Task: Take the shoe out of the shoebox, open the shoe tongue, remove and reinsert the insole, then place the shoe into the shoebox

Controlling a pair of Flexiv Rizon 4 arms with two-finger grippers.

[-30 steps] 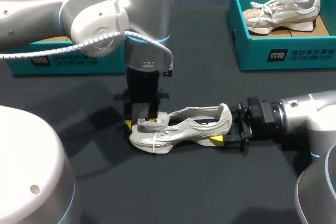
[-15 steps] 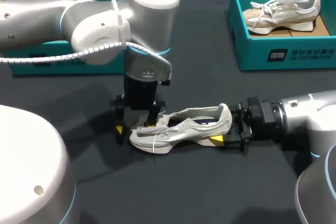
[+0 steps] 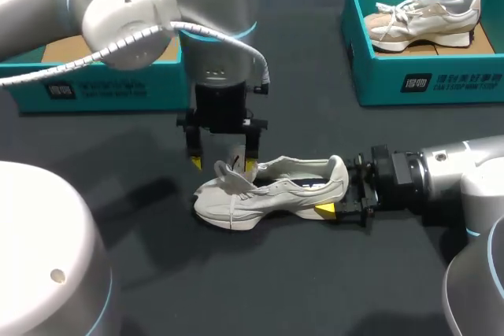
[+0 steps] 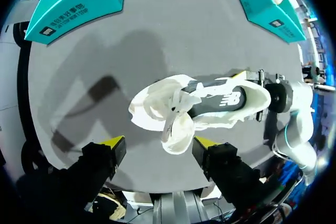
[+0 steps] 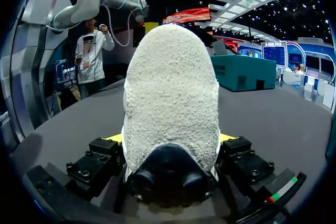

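- While our right gripper (image 3: 339, 196) is clamped on its heel, one white sneaker (image 3: 268, 193) stands on its sole on the table, with its toe pointing away from that gripper.
- We count two sneakers in all. The second sneaker (image 3: 425, 15) lies inside the teal shoebox (image 3: 429, 80) well beyond the right gripper.
- We count two teal shoeboxes. The other shoebox (image 3: 102, 86) sits behind our left arm, well apart from the left gripper (image 3: 223, 164).
- Our left gripper hangs just above the sneaker's forefoot with its two yellow-tipped fingers spread wide, and it grips nothing.
- From the left wrist, the loose tongue (image 4: 177, 132) and laces rise between those spread fingers, and neither finger touches them.
- From the right wrist, the heel fills the gap between the fingers, with a yellow fingertip (image 5: 111, 138) pressed to each side.
- One dark, matte table (image 3: 299, 281) carries the sneaker and both boxes, and soft shadows of our arms fall across it.
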